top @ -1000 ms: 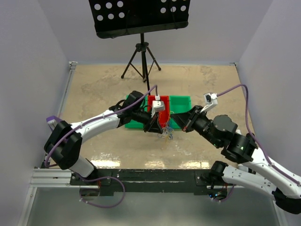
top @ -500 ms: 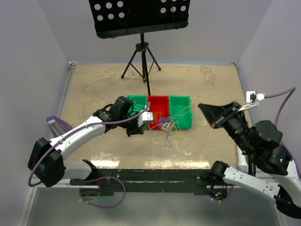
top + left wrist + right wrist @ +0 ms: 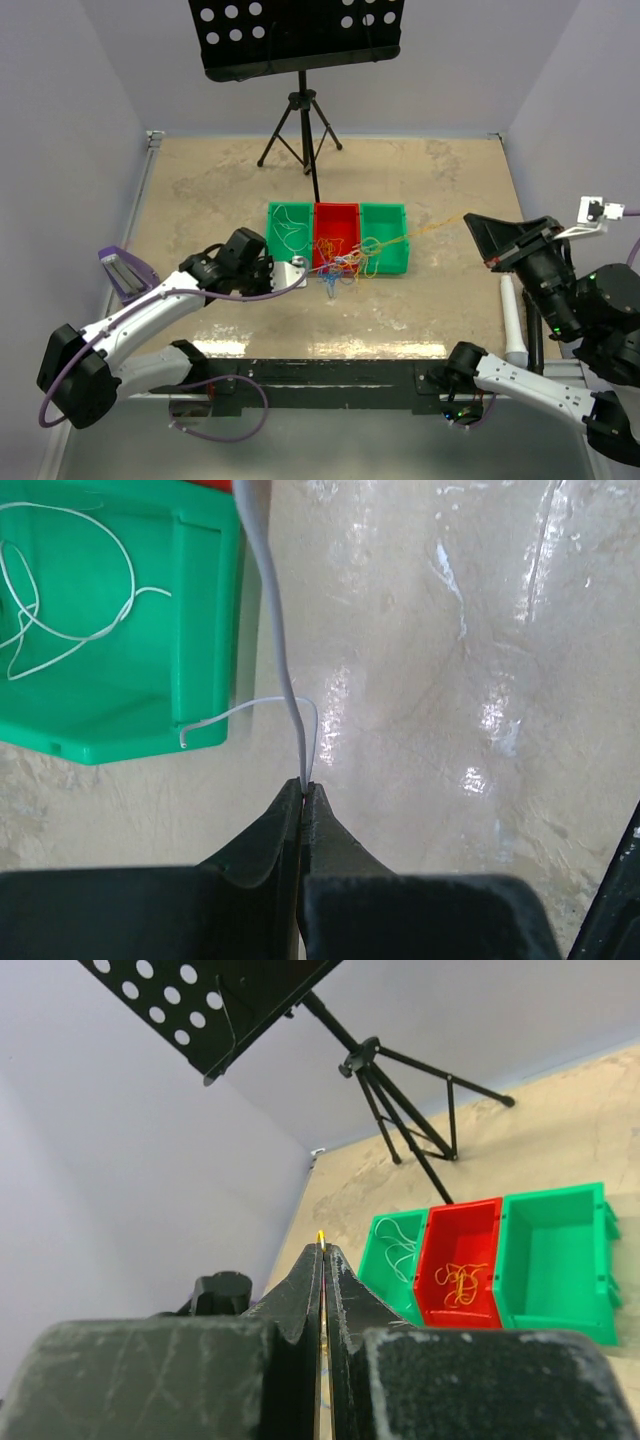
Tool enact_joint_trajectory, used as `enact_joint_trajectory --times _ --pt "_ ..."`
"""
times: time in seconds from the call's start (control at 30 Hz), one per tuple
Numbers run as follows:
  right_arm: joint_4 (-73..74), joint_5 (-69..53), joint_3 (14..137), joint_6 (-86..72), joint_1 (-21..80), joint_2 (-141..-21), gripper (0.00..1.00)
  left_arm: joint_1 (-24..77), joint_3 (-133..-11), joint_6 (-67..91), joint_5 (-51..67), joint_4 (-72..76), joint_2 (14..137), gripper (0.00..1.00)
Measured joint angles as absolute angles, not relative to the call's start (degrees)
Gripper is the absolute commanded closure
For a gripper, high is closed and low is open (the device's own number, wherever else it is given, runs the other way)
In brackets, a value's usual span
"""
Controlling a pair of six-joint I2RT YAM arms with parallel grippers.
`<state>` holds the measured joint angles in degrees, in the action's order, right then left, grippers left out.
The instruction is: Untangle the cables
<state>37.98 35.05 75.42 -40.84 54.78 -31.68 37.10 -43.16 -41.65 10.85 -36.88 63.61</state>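
**Both grippers clamped on strands, clump hanging between them**

Left gripper (image 3: 305, 272) sits low, left of centre in the top view. In the left wrist view its jaws (image 3: 304, 788) are pressed together on a white strand (image 3: 285, 670). That strand runs from the fingertips up to the top edge of the frame, and a short loose end curls off to the left beside the bin wall.

Right gripper (image 3: 468, 219) is at the right edge of the top view, raised above the table (image 3: 200, 180). In the right wrist view its jaws (image 3: 322, 1252) are closed on a yellow strand (image 3: 321, 1237), with only the tip showing past the fingers. In the top view the yellow strand (image 3: 430, 228) runs straight and taut from the gripper down-left to the clump.

The cables (image 3: 345, 268) hang as a small clump of blue, orange and white at centre frame. They are in the air between the grippers, over the front of the red bin (image 3: 337, 228) in the top view, and spill toward the right green bin (image 3: 385, 232).

Three bins stand side by side, touching.
- Left green bin (image 3: 200, 600): holds a loose white wire (image 3: 60, 610).
- Red bin: holds a coil of orange-yellow wire (image 3: 458, 1282).
- Right green bin: looks bare inside in the right wrist view.

Farther back, at top centre, a tripod (image 3: 300, 130) stands on the table carrying a black perforated music stand (image 3: 300, 35).
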Motion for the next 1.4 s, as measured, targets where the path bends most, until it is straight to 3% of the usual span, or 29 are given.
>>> enact_joint_trajectory --times 0.43,0.77,1.1,1.4 --pt "40.91 44.60 91.05 -35.90 54.37 -31.73 1.00 36.86 -32.40 -50.72 -1.83 -39.81 58.57 1.00" --pt "41.08 47.00 93.17 -34.28 54.30 -31.83 1.00 36.75 -26.72 -56.55 -10.44 -41.28 56.14 1.00" --pt "34.46 43.88 81.19 -34.72 54.43 -33.82 1.00 36.75 -40.05 -53.63 -1.65 -45.47 55.57 1.00" --pt "24.32 38.00 74.41 -34.13 54.81 -45.63 1.00 36.75 -50.83 -48.90 8.71 -50.30 55.37 1.00"
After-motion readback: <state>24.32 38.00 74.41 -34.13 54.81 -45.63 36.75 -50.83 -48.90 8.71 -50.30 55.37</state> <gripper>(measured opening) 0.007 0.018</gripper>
